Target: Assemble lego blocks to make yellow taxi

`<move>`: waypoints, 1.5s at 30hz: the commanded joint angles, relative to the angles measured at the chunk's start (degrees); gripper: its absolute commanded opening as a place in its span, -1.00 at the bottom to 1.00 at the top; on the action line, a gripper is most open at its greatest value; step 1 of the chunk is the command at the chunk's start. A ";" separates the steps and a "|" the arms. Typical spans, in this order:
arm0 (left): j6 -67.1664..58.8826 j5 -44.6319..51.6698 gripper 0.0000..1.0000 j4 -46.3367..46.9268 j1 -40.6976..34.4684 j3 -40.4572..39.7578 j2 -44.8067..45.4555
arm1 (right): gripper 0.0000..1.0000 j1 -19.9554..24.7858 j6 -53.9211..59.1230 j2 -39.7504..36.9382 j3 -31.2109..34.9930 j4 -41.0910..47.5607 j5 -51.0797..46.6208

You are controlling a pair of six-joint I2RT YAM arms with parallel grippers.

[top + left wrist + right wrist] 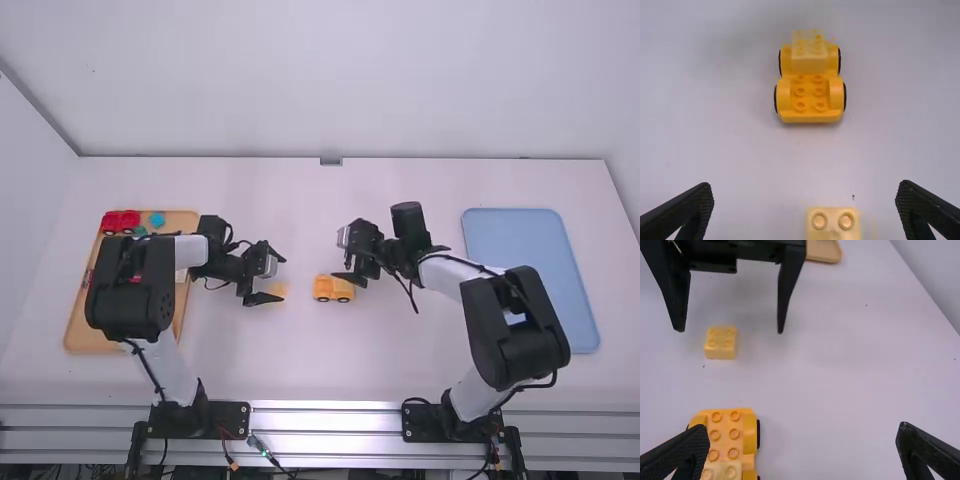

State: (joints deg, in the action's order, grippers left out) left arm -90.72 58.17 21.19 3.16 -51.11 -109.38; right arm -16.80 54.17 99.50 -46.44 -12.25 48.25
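1. On the white table [300, 360], an orange-yellow studded plastic car base with dark-rimmed wheels [333, 289] is seen at the centre of the high view, standing upright on its wheels.
2. A paler yellow studded block [809, 59] is mounted on one end of the car base; in the left wrist view it is seen on the end farther up the frame, while the studs of the other end are left bare.
3. A small, loose, pale yellow block with four studs [720, 343] is set on the table, studs up, apart from the car base; in the high view it is found just left of it.
4. The left claw [282, 280] is spread wide, with nothing gripped; in the left wrist view the loose block is framed between its fingers, touched by neither.
5. The right claw [343, 257] is also held open and empty, near the car base, which is partly covered by one of its fingers at the lower left of the right wrist view.
6. At the left of the high view, a light brown tray [86, 335] is partly hidden by the left arm; a red toy piece [121, 221] and a small teal piece [157, 219] are held in its upper part.
7. A blue rectangular tray [530, 280] is placed at the right of the high view, beyond the right arm.
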 commanded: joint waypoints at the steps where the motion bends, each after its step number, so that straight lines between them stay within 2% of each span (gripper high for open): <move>1: 1.14 -0.42 0.86 -1.27 1.09 2.40 -0.46 | 0.98 1.07 0.13 -0.61 -1.14 0.31 3.43; 2: 1.49 -0.42 0.81 -3.17 1.27 3.63 -0.46 | 0.98 1.33 0.13 -0.61 -1.14 0.35 4.02; 8: 9.38 -0.66 0.80 -14.01 1.40 8.33 -0.46 | 0.98 1.55 0.11 -0.61 -1.14 0.72 4.85; 10: 9.94 -0.66 0.73 -15.96 1.36 9.27 -0.55 | 0.98 1.49 0.15 -0.61 -1.14 0.92 4.87; 15: 9.97 -2.34 0.47 -15.50 1.36 9.42 -0.92 | 0.98 1.09 0.15 -0.61 -1.14 0.96 4.83; 25: 7.67 -1.66 0.36 -13.22 1.36 6.62 -5.09 | 0.98 0.74 0.15 -0.61 -1.14 0.94 4.50; 31: 2.12 -2.38 -0.02 -9.68 1.36 5.68 -5.31 | 0.98 0.79 0.13 -0.61 -1.14 0.94 4.48; 40: 2.23 -2.27 -0.36 -12.57 1.36 6.82 -5.31 | 0.98 0.26 0.13 -0.61 -1.14 0.76 4.44; 45: 2.40 -2.14 -0.37 -13.42 1.36 7.21 -5.31 | 0.98 0.83 0.09 -0.61 -1.14 1.01 4.48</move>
State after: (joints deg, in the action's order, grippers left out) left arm -87.92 55.94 7.75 4.23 -44.95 -113.62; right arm -16.16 54.30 99.50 -46.44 -11.42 51.94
